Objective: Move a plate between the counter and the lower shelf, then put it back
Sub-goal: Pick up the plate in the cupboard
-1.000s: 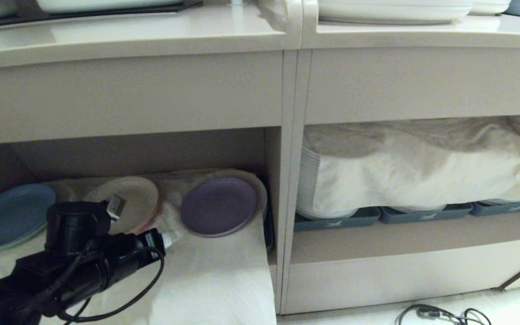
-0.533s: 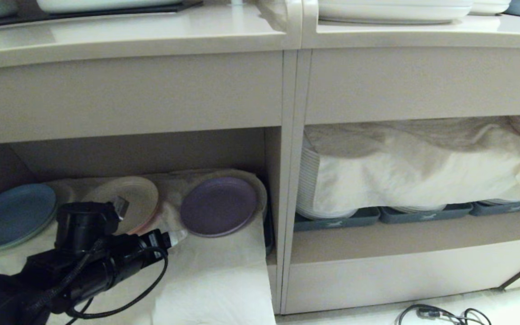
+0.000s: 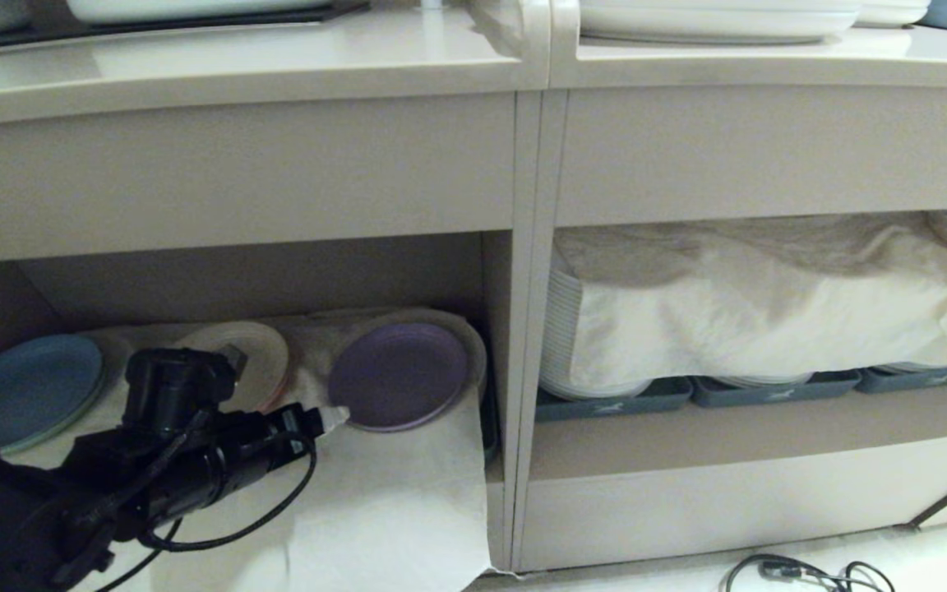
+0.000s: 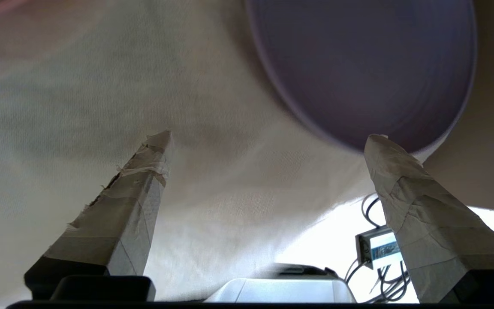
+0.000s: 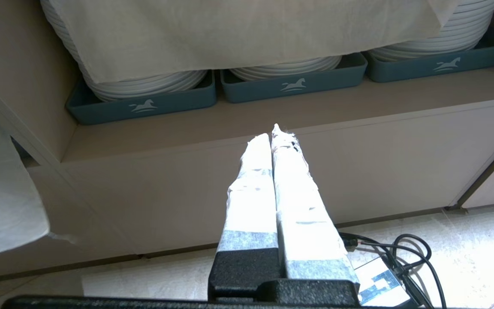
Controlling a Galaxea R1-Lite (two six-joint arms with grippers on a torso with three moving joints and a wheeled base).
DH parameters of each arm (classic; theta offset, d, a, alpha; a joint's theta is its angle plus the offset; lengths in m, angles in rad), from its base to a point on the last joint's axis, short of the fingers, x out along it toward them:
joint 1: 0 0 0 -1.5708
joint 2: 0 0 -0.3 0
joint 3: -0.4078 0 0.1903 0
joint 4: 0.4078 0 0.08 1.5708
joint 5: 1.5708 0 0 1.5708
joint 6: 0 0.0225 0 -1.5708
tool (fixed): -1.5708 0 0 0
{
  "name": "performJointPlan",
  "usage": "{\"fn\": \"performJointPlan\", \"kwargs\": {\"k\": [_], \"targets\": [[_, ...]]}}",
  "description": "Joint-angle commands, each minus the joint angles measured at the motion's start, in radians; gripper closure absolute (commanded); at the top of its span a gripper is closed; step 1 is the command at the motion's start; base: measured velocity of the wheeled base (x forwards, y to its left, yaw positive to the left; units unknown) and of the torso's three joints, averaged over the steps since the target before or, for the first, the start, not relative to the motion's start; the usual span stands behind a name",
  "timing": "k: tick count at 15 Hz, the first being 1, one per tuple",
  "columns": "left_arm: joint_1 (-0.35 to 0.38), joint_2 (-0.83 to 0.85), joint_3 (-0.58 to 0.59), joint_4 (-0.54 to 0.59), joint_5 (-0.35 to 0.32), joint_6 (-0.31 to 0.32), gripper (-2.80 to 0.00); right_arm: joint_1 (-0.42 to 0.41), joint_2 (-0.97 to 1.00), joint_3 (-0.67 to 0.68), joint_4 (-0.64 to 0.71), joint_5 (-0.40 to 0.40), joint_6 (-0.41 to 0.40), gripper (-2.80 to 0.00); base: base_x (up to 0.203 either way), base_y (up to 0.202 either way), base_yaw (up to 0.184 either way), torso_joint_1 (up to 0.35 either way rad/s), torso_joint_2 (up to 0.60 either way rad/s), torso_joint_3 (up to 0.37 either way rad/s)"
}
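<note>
The left hand (image 4: 268,141) is spread wide and grasps nothing; its two taped fingers (image 4: 137,201) stand far apart over the white cloth (image 4: 101,107). One fingertip lies just at the near rim of the plate (image 4: 358,64), though whether it touches the rim cannot be told. In the head view the left hand (image 3: 321,421) reaches in from the lower left, its tip just beside the plate's (image 3: 398,375) near-left edge, with the black wrist camera and a looping cable behind it.

The lilac plate lies flat on the cloth at the right end of the lower shelf (image 3: 260,279), close to the compartment's right wall. To its left sits a pink-rimmed beige plate (image 3: 264,362), partly hidden behind the arm, and further left a blue plate (image 3: 21,386). The cloth hangs down over the shelf's front edge.

Above, the table (image 3: 235,62) runs across the top of the view with white dishes at its back edge. In the wider compartment on the right, stacks of white plates (image 5: 144,83) stand in grey-blue trays (image 5: 292,83) under another draped cloth.

The right hand (image 5: 272,135) is clenched, fingers pressed together and holding nothing, parked low in front of that wider compartment, with cables (image 5: 405,253) on the floor beneath.
</note>
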Motion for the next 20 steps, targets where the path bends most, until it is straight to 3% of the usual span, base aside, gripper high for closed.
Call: {"fn": "performJointPlan", "kwargs": {"k": [1, 20], "targets": [[0.0, 0.016, -0.017, -0.004, 0.0, -0.005, -2.8, 0.0, 0.0, 0.0, 0.0, 0.0, 0.001, 0.0, 0.0, 0.0, 0.0, 0.0, 0.0, 0.0], [0.0, 0.095, -0.163, 0.13, 0.049, -0.005, -2.8, 0.0, 0.0, 0.0, -0.001, 0.0, 0.001, 0.0, 0.0, 0.0, 0.0, 0.0, 0.0, 0.0]]}}
